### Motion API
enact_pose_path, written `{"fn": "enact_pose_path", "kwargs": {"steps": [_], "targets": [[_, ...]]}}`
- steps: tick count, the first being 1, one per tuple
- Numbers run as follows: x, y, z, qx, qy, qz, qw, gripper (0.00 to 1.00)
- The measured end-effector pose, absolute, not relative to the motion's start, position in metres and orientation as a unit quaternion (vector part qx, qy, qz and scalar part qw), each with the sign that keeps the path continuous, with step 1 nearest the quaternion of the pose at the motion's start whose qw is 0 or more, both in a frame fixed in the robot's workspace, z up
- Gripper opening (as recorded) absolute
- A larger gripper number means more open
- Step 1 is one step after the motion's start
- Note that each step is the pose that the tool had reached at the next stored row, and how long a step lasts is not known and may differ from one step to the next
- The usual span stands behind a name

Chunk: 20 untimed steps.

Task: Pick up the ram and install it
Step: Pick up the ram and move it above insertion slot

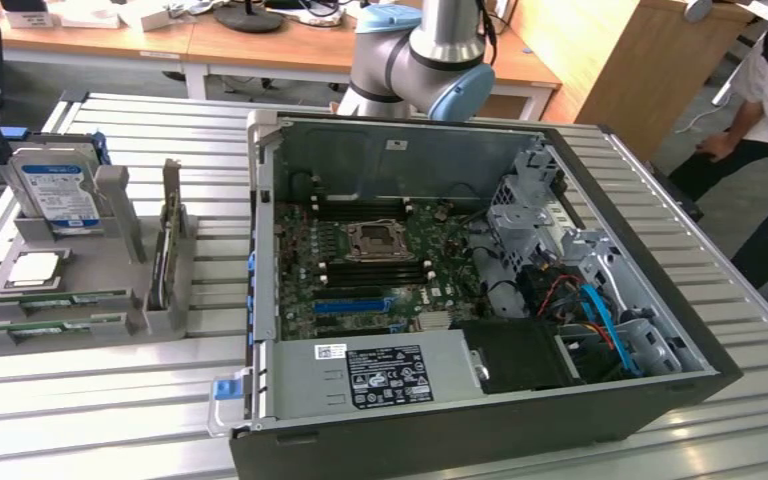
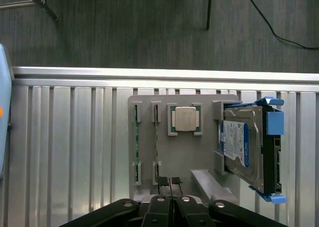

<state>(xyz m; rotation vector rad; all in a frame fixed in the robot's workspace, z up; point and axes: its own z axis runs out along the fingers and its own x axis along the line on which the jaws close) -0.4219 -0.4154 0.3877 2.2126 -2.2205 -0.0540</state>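
In the exterior view the open computer case (image 1: 491, 430) sits nearest. At its 9 o'clock the grey holder (image 1: 157, 320) carries the ram (image 1: 64, 298), which stands on edge in a slot, with a second green stick (image 1: 51, 325) just beside it at 6 o'clock, the processor (image 1: 37, 268) at 11 o'clock and the hard drive (image 1: 57, 190) farther back. The gripper (image 2: 169, 181) hangs over the holder, pincer narrow with fingertips together, apart from the ram, and the arm (image 1: 424, 50) rises beyond the case at 12 o'clock.
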Motion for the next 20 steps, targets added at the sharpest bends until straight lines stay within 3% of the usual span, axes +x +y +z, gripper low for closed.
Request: {"fn": "enact_pose_path", "kwargs": {"steps": [9,14,20], "targets": [[-0.4219,-0.4154,0.3877,0.706,-0.708,-0.017,0.003,0.11],[-0.4219,-0.4154,0.3877,0.706,-0.708,-0.017,0.003,0.30],[-0.4220,-0.4154,0.3841,0.706,-0.708,-0.017,0.003,0.30]]}}
